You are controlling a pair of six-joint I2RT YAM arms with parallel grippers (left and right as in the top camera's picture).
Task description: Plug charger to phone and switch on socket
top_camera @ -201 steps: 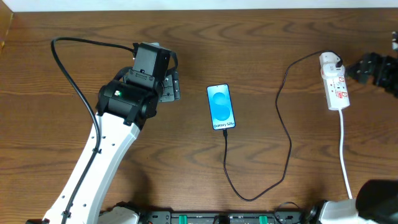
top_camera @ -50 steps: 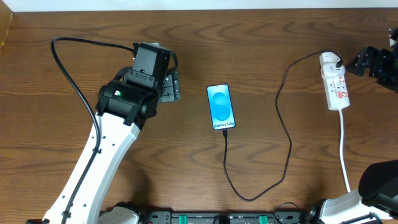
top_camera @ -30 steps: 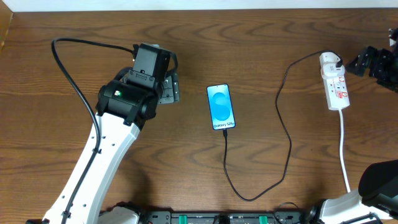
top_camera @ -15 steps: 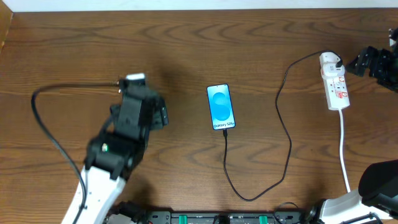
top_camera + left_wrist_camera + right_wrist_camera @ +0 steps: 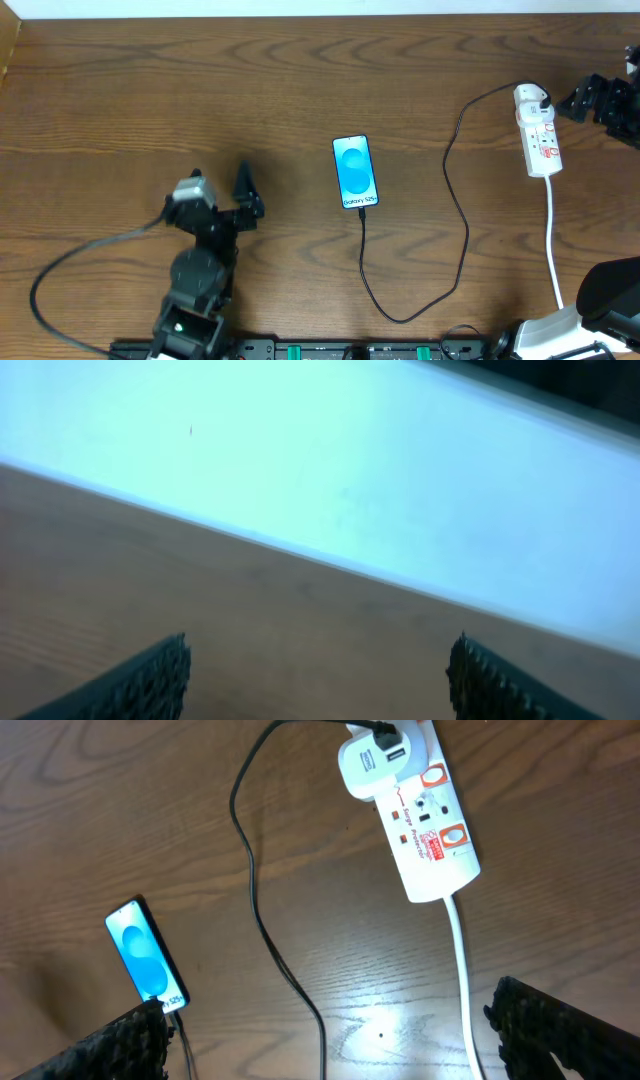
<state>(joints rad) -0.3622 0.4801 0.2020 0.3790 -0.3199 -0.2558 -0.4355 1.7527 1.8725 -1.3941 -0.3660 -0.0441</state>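
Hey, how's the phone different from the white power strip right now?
The phone has a lit blue screen; the socket is white with red markings. The phone lies central; the socket sits far right. The phone takes the charger's small tip; the socket holds its white plug head. Both lie flat on the table.

From my seat I see a dark brown wood-grain table (image 5: pixel 300 80) filling nearly the whole overhead view, its grain running left to right. A thin white strip (image 5: pixel 320 8) runs along the far edge; I cannot tell whether it is wall or floor. In the left wrist view the tabletop ends at a pale bluish-white surface (image 5: pixel 400 470), blurred, with a dark band (image 5: pixel 560 380) in the top right corner. The right wrist view shows a soft glare (image 5: pixel 375 1025) on the wood.
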